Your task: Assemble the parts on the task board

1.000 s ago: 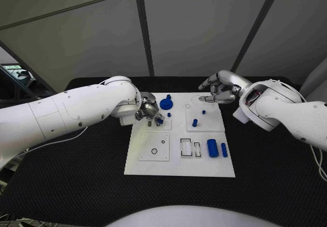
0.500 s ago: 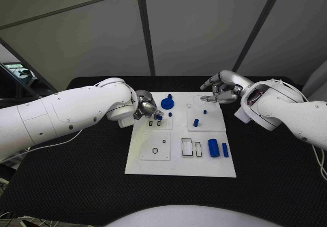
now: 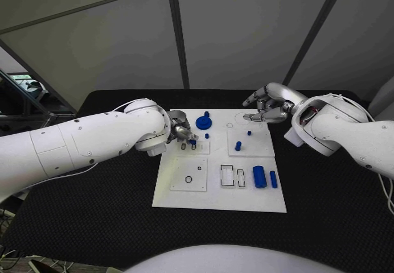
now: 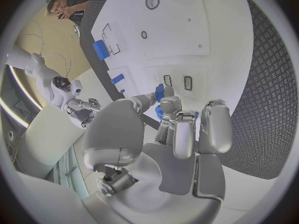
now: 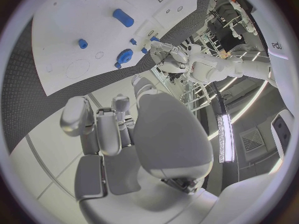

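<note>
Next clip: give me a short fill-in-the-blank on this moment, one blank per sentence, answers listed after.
1. The left hand pinches a small ____ part above the task board.
2. The right hand holds ____.
3. The task board's colour is ____.
4. The table is ____.

Missing words: blue; nothing; white; black

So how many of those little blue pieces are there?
7 that I can see: a round knobbed piece, a tiny peg, two pegs, two long bars, and one in the left hand. Others may be hidden.
</note>
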Available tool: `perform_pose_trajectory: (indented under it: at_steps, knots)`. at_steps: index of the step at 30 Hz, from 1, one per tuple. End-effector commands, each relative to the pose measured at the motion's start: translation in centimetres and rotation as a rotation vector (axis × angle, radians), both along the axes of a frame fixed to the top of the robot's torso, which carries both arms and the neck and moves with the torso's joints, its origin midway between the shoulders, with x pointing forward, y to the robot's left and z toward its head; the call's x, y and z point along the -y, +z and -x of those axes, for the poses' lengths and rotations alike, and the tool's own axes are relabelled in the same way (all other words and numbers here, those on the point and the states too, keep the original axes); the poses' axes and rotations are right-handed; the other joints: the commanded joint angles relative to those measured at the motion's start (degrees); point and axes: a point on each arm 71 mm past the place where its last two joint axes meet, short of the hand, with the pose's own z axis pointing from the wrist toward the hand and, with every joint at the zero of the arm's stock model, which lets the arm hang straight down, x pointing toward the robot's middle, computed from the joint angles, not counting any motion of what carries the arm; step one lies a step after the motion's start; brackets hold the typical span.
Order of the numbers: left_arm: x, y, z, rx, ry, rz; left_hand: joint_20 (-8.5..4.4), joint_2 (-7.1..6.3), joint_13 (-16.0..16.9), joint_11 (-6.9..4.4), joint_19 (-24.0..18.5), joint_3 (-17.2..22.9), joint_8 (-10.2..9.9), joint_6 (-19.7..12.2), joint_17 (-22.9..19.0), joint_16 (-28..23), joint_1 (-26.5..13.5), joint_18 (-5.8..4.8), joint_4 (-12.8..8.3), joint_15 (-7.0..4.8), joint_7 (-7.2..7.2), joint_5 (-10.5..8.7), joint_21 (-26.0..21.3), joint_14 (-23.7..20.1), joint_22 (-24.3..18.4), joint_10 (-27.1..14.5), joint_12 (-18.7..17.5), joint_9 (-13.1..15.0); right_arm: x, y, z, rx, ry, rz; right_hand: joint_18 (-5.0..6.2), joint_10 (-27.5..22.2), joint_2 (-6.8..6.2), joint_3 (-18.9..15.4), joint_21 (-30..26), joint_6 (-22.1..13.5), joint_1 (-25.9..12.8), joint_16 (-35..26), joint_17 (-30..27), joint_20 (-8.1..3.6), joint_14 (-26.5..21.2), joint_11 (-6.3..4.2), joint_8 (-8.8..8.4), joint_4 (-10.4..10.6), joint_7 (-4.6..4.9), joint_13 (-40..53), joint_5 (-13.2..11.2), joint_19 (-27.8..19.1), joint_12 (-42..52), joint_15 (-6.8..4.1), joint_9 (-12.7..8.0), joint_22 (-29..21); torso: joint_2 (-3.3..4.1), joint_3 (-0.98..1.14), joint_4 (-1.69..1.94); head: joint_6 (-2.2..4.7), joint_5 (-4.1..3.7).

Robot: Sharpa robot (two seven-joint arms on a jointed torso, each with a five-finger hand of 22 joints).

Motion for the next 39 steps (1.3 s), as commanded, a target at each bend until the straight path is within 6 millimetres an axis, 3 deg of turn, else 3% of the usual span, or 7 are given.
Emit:
perform_pose_trajectory:
  at_steps: [1, 5, 16, 39]
  knots:
    - [-0.1, 0.1, -0.2, 0.044, 0.008, -0.044, 0.00, -0.05, 0.12, 0.02, 0.49, 10.60, 0.45, -0.21, 13.83, 0.22, -0.54, -0.33, -10.01, -0.43, -0.23, -0.20, 0.35, 5.69, 0.14, 0.53, 0.29, 0.18, -0.1, 0.3, 0.0, 0.027, 0.006, 0.005, 0.59, -0.36, 0.37, 0.35, -0.43, 0.21, -0.25, -0.28, -0.21, -0.36, 1.69, -0.38, 0.24, 0.13, 0.04, -0.26, 0.45, -0.24, 0.06, -0.41, 0.01, -0.24, 0.02, 0.05, 0.04, 0.01, 0.01]
    - [0.0, -0.2, -0.1, 0.036, -0.004, -0.064, -0.05, -0.21, 0.38, -0.05, 0.64, 11.01, 0.75, -0.22, 14.09, 0.43, -0.85, -0.38, -10.13, -0.48, -0.29, 0.01, 0.47, 5.79, 0.37, 0.80, 0.63, 0.35, -0.2, 0.3, 0.1, 0.031, 0.008, 0.005, 0.60, -0.49, 0.35, 0.38, -0.49, 0.30, -0.29, -0.29, -0.20, -0.37, 1.69, -0.40, 0.40, 0.15, 0.02, -0.38, 0.76, -0.26, 0.00, -0.42, 0.02, -0.31, 0.10, 0.10, -0.04, 0.18, -0.09]
    - [0.3, -0.7, 0.1, 0.049, -0.042, -0.123, -0.14, -0.45, 0.83, -0.15, 1.08, 11.52, 1.16, -0.23, 14.37, 0.67, -1.25, -0.52, -10.30, -0.57, -0.39, 0.22, 0.85, 5.90, 1.03, 1.25, 1.20, 0.57, -0.5, 0.3, 0.1, 0.032, 0.014, 0.004, 0.61, -0.57, 0.38, 0.36, -0.54, 0.35, -0.52, -0.33, -0.23, -0.38, 1.69, -0.39, 0.54, 0.27, 0.01, -0.47, 0.92, -0.27, -0.02, -0.42, 0.02, -0.35, 0.11, 0.01, 0.05, -0.29, -0.19]
    - [1.0, -1.0, 0.6, 0.027, -0.079, -0.139, -0.20, -0.69, 1.30, -0.24, 1.41, 11.78, 1.47, -0.20, 14.64, 0.89, -1.57, -0.63, -10.41, -0.65, -0.49, 0.23, 1.13, 6.00, 1.52, 1.70, 1.74, 0.71, -0.7, 0.2, 0.1, 0.027, 0.021, 0.006, 0.63, -0.63, 0.55, 0.23, -0.69, 0.52, -1.29, -0.40, -0.28, -0.39, 1.66, -0.40, 0.87, 0.45, -0.01, -0.54, 0.89, -0.34, 0.07, -0.42, 0.04, -0.52, 0.11, 0.11, 0.04, -0.91, -0.18]
